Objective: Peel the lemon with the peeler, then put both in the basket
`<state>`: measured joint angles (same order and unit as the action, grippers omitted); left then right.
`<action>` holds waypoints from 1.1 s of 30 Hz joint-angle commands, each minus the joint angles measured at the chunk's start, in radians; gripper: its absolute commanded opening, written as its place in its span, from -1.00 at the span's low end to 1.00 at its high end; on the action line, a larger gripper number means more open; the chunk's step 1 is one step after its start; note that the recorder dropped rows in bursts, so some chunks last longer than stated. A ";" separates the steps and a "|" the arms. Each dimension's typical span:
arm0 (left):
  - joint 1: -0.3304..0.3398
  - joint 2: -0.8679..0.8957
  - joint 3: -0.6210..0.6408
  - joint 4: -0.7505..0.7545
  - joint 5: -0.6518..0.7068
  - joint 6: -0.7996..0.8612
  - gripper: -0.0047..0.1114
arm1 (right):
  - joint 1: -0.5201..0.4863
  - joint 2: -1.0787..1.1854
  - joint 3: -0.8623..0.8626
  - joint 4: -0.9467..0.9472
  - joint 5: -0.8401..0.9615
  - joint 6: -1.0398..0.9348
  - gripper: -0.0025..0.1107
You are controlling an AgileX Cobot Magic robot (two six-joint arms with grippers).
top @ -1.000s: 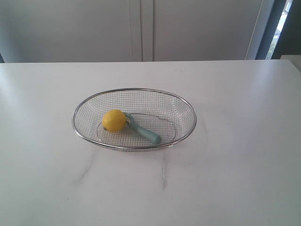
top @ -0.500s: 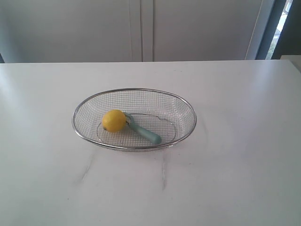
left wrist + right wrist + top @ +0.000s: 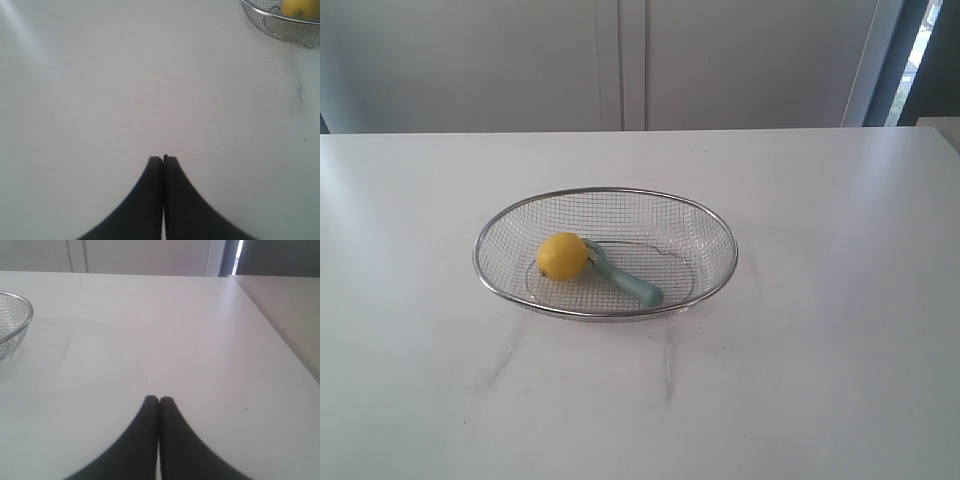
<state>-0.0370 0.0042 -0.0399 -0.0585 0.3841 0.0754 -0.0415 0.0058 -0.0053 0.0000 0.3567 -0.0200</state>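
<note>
The yellow lemon (image 3: 562,257) lies inside the silver wire basket (image 3: 710,222) at the middle of the white table. Beside it, also in the basket, lies the teal-handled peeler (image 3: 630,282), its head touching the lemon. Neither arm shows in the exterior view. In the left wrist view my left gripper (image 3: 163,159) is shut and empty over bare table, with the basket (image 3: 270,22) and lemon (image 3: 300,8) far off at a corner. My right gripper (image 3: 159,400) is shut and empty too, over bare table, the basket's rim (image 3: 24,320) at the frame edge.
The white table (image 3: 820,380) stretches all around the basket. Its right edge (image 3: 280,345) shows in the right wrist view. Pale cabinet doors (image 3: 620,60) stand behind the table.
</note>
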 commanded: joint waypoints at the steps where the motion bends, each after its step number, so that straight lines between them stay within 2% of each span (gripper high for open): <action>1: 0.000 -0.004 0.029 0.058 -0.021 -0.128 -0.92 | -0.009 -0.006 0.005 0.000 -0.008 0.000 -0.96; 6: 0.000 -0.004 0.040 0.067 -0.028 -0.140 -0.92 | -0.009 -0.006 0.005 0.000 -0.008 0.000 -0.96; 13: 0.000 -0.004 0.040 0.058 -0.052 -0.069 -0.92 | -0.009 -0.006 0.005 0.000 -0.008 0.000 -0.96; 33: 0.000 -0.004 0.040 0.044 -0.053 -0.067 -0.92 | -0.009 -0.006 0.005 0.000 -0.008 0.000 -0.96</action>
<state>-0.0370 0.0042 -0.0099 0.0000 0.3321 0.0055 -0.0415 0.0058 -0.0053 0.0000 0.3567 -0.0200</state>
